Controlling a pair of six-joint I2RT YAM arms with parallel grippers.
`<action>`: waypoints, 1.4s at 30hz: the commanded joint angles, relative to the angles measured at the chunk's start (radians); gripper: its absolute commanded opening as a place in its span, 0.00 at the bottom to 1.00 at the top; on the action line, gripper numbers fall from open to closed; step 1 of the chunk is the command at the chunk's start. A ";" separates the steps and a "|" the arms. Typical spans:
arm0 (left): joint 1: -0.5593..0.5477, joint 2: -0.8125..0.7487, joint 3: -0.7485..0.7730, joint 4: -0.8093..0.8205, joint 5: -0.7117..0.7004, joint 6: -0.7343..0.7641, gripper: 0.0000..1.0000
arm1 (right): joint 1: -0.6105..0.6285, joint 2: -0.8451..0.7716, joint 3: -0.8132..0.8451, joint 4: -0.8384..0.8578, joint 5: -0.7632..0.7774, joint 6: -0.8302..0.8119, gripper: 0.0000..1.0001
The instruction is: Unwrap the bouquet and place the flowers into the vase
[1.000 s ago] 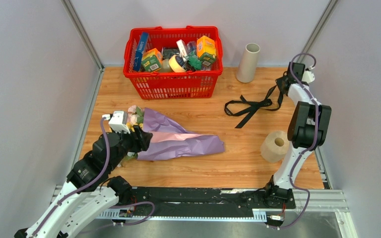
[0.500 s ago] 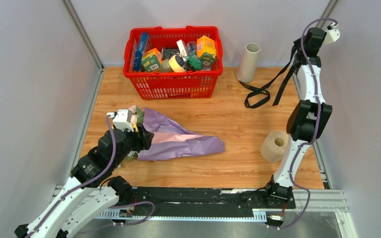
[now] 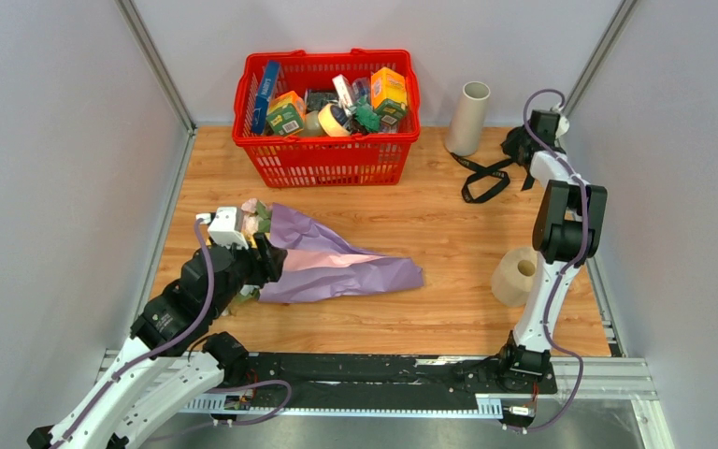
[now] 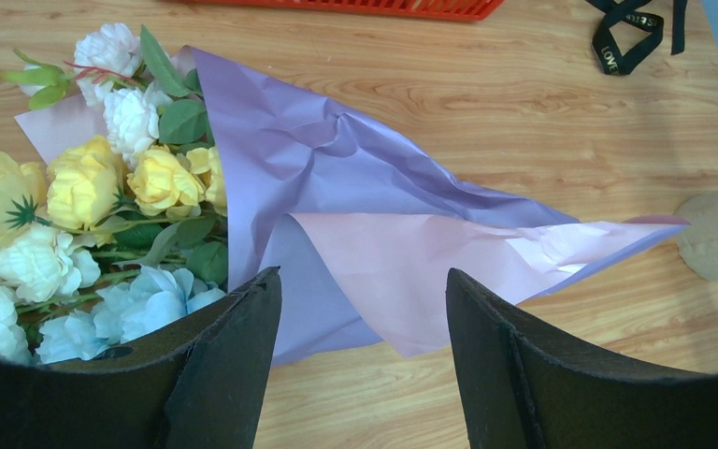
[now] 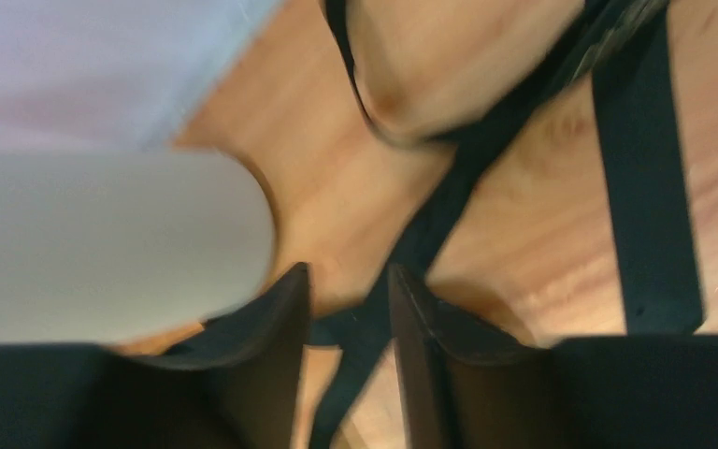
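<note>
Left tool (image 4: 360,365) hangs spread wide and empty well above the bouquet (image 3: 346,267), its two black fingers (image 4: 229,374) straddling the lilac and pink paper (image 4: 337,168) close to the bloom end. Beside one finger the flowers (image 4: 84,187), yellow, white and pale blue with green leaves, poke out of the wrap. The bouquet lies flat on the wooden worktop (image 3: 430,318) toward the left side, blooms toward the left wall and the paper tail pointing right.

Right tool (image 3: 522,146) sits low at the far right corner, jaws parted by a narrow gap. A strand of the loose black ribbon (image 3: 486,178) runs through that gap; whether it is touched I cannot tell. Just left of it the beige vase (image 3: 468,117) stands upright, near the red basket (image 3: 327,159) of groceries. A beige paper roll (image 3: 519,276) lies by the right arm.
</note>
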State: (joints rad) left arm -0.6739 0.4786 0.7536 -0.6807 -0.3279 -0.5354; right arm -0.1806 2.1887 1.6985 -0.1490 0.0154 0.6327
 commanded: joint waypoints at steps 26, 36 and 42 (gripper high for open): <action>-0.001 -0.002 0.007 0.004 -0.020 0.000 0.73 | -0.051 0.126 0.136 -0.244 0.328 -0.212 0.44; -0.001 0.069 0.021 -0.020 -0.046 -0.055 0.72 | -0.033 -0.090 0.113 -0.294 0.080 -0.266 0.57; -0.001 0.181 0.116 -0.101 -0.045 -0.106 0.72 | -0.017 -0.343 -0.090 -0.304 -0.181 -0.294 0.61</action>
State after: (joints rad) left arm -0.6739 0.5980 0.7830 -0.7238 -0.3588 -0.5900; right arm -0.2115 2.0560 1.7073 -0.4572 0.0559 0.3782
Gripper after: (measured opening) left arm 0.717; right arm 0.599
